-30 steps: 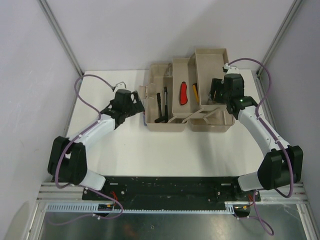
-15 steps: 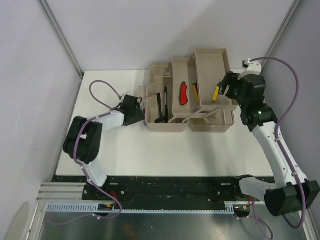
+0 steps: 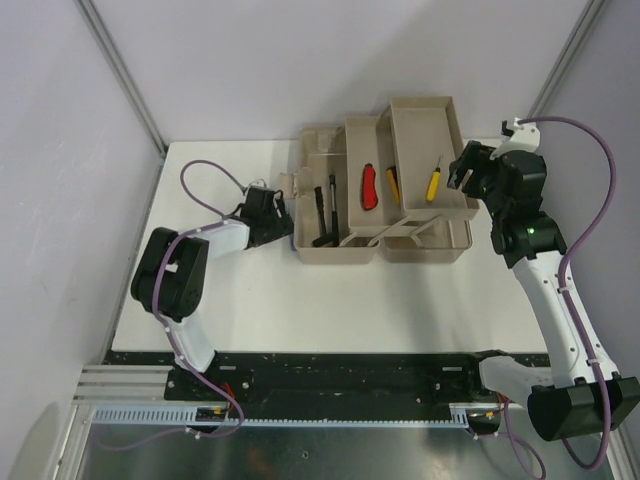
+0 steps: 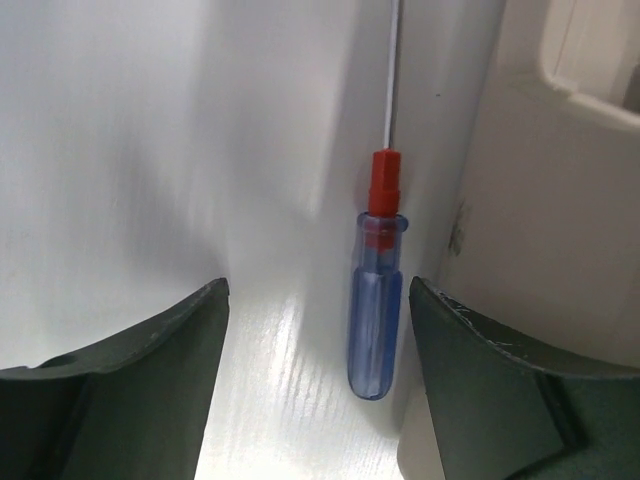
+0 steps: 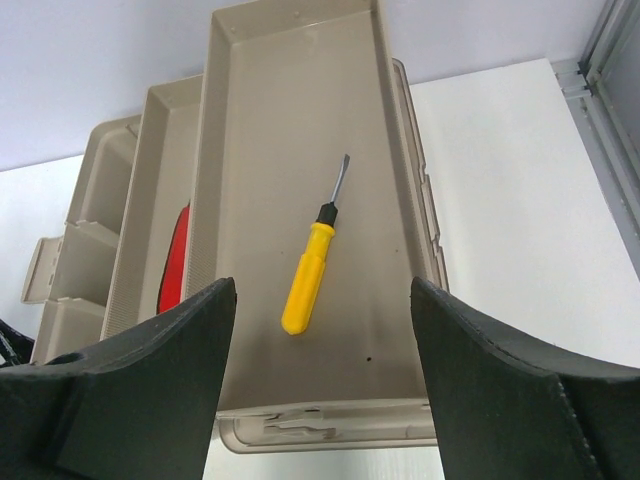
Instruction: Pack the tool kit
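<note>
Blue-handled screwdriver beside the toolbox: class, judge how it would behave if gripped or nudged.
The screwdriver looks rigid and light. Its rounded, glossy handle may roll on the table or slip when pinched. The toolbox beside it would likely block rolling.

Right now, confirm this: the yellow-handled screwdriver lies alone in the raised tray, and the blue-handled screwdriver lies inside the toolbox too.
Wrong on the blue-handled screwdriver: the left wrist view shows it on the table beside the toolbox, not inside it. The yellow-handled screwdriver does lie alone in the raised tray.
</note>
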